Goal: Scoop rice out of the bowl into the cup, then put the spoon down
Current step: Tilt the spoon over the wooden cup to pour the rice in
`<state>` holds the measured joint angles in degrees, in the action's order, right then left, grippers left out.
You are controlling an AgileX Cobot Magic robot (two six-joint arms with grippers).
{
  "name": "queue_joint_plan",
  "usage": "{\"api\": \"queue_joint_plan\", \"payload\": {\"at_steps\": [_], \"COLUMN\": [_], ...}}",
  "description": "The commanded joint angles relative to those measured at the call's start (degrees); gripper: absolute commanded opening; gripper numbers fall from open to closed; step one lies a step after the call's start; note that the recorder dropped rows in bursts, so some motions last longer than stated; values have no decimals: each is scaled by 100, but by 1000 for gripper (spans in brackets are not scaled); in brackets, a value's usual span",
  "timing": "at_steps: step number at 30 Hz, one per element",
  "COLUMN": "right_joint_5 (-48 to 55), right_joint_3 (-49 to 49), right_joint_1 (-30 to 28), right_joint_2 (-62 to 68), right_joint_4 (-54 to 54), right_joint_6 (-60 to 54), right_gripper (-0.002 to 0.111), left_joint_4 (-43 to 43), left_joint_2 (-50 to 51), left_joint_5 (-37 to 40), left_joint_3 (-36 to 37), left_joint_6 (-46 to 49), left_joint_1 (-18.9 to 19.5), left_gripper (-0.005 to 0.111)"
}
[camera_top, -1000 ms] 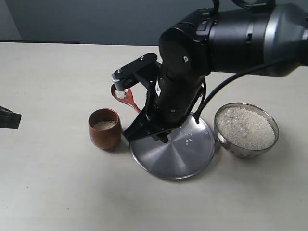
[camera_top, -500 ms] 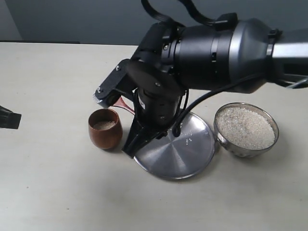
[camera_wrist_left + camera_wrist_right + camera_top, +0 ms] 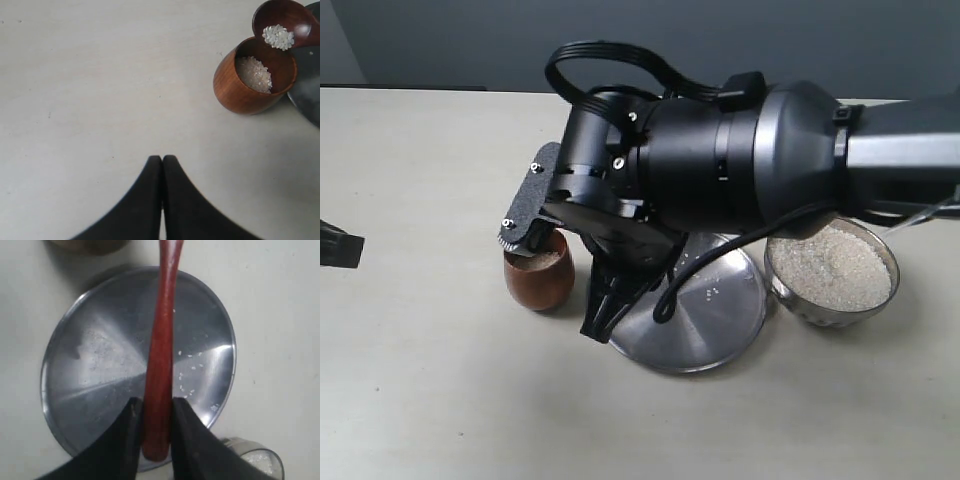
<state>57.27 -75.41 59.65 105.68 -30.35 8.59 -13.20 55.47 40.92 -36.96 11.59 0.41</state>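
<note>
My right gripper (image 3: pixel 155 407) is shut on the slim handle of the dark red-brown wooden spoon (image 3: pixel 162 335), above the flat steel plate (image 3: pixel 95 375). The spoon's round head (image 3: pixel 282 22) holds a little rice (image 3: pixel 278 37) and hangs just over the far rim of the wooden cup (image 3: pixel 235 87), which has rice (image 3: pixel 254 74) in its bottom. In the exterior view the right arm (image 3: pixel 720 170) hides the spoon and overlaps the cup (image 3: pixel 535 278). The steel bowl (image 3: pixel 832 270) of rice stands at the right. My left gripper (image 3: pixel 162 160) is shut and empty, well short of the cup.
A few stray grains lie on the plate (image 3: pixel 720 315), which sits between cup and bowl. The left gripper's tip (image 3: pixel 340 247) shows at the left edge of the exterior view. The bowl's rim (image 3: pixel 252 452) peeks in beside the plate.
The right arm has swung left toward the cup with the spoon in its grip. The spoon head, seen earlier behind the cup, is now hidden by the arm. The left gripper has not moved.
</note>
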Motion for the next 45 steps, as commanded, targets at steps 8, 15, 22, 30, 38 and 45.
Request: {"api": "queue_joint_plan", "payload": {"at_steps": [8, 15, 22, 30, 38, 45], "right_joint_5": [133, 91, 172, 291, 610, 901], "right_joint_3": [-38, -38, -3, 40, 29, 29], "right_joint_1": [48, 48, 48, 60, 511, 549], "right_joint_2": [-16, -16, -16, 157, 485, 485], "right_joint_4": [-345, -422, -447, -474, -1363, -1860], "right_joint_6": [-16, -154, -197, -281, -248, -50], "right_gripper": [-1, -1, -1, -1, -1, -1], "left_joint_4": [4, -9, -9, -9, -9, -9], "left_joint_2": [12, 12, 12, 12, 12, 12], "left_joint_5": [-68, -68, -68, -68, -68, -68], "left_joint_3": [8, 8, 8, 8, 8, 8], "left_joint_6": [-4, -4, -4, -4, -4, -4], "left_joint_1": [7, 7, 7, 7, 7, 7], "left_gripper": [0, 0, 0, 0, 0, 0]}}
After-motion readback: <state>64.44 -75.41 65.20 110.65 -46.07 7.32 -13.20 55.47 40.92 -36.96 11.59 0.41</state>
